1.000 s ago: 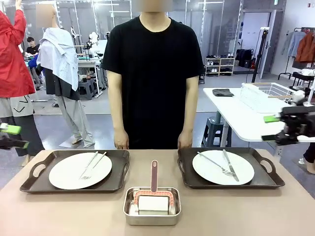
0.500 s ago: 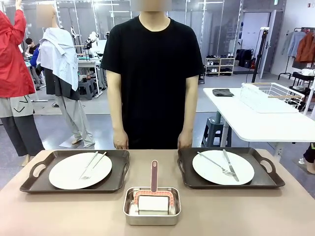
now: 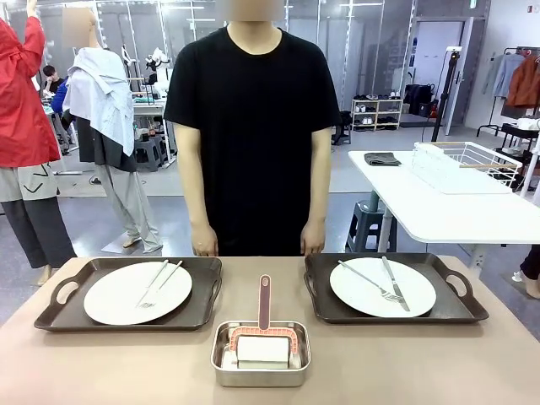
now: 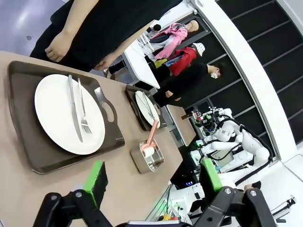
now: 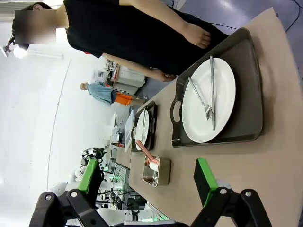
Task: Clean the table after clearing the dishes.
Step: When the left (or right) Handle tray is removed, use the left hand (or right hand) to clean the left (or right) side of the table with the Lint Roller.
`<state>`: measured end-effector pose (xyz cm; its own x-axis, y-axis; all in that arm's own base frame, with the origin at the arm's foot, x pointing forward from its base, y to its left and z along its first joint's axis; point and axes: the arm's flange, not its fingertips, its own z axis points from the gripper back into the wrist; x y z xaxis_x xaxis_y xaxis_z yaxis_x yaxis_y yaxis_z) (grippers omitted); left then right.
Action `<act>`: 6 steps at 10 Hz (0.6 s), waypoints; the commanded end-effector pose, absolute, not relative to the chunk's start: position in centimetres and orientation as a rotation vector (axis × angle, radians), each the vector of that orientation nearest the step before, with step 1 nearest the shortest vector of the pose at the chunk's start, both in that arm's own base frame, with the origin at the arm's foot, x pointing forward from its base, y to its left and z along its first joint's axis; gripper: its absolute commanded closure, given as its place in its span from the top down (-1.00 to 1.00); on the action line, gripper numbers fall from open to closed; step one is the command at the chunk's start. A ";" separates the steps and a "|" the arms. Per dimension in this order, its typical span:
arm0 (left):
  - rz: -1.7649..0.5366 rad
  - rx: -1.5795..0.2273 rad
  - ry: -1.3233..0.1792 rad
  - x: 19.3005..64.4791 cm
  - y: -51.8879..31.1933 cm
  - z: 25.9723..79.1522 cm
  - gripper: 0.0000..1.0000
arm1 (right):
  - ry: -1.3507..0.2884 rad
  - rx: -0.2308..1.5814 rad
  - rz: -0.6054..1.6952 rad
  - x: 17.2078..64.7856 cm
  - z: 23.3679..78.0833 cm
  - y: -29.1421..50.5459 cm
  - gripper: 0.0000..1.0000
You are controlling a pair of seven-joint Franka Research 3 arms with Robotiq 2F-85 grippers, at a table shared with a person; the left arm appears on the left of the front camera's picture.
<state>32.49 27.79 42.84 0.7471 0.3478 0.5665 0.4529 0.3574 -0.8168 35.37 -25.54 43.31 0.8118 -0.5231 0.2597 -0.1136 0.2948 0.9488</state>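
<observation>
My left gripper (image 4: 152,175) hangs off the left end of the table (image 3: 380,375) and looks along it. Its green pads stand wide apart with nothing between them. My right gripper (image 5: 147,176) mirrors it from the right end, also spread wide and empty.

Nearest on the table, at the middle of the near edge, sits a small steel pan (image 3: 260,354). It holds a white block (image 3: 261,348) and a pink-handled brush (image 3: 264,304) whose handle points toward the far edge.

Behind the pan, 2 brown trays lie side by side along the far edge, apart from each other. The left tray (image 3: 59,316) carries 1 white plate (image 3: 110,299) with a fork (image 4: 83,111) and knife (image 4: 74,111). The right tray (image 3: 460,308) carries the other plate (image 3: 363,295) with its own cutlery. Nothing looks cleared yet, so I judge wiping has to wait.

The next move turns on how the trays lie. Each tray's long axis runs left to right, parallel to the table's long edges, with a cut-out handle at each short end. The left tray is nearer my left arm and the right tray nearer my right, and the outer handles face the arms.

A person (image 3: 253,126) stands at the far edge, hands (image 3: 205,243) hanging just behind the trays' inner corners.
</observation>
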 end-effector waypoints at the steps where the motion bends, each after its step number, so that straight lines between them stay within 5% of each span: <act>1: -0.060 -1.213 -0.809 32.8 27.3 43.3 1.00 | -0.610 1.258 -0.331 35.9 43.6 -24.4 1.00; 6: -0.079 -1.235 -0.778 32.7 27.7 42.9 1.00 | -0.601 1.260 -0.298 35.6 43.2 -25.3 1.00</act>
<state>33.00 27.41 42.85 0.7486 0.3418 0.5681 0.4539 0.3603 -0.8149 35.73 -25.21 43.20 0.8108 -0.5247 0.2595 -0.1126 0.2951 0.9488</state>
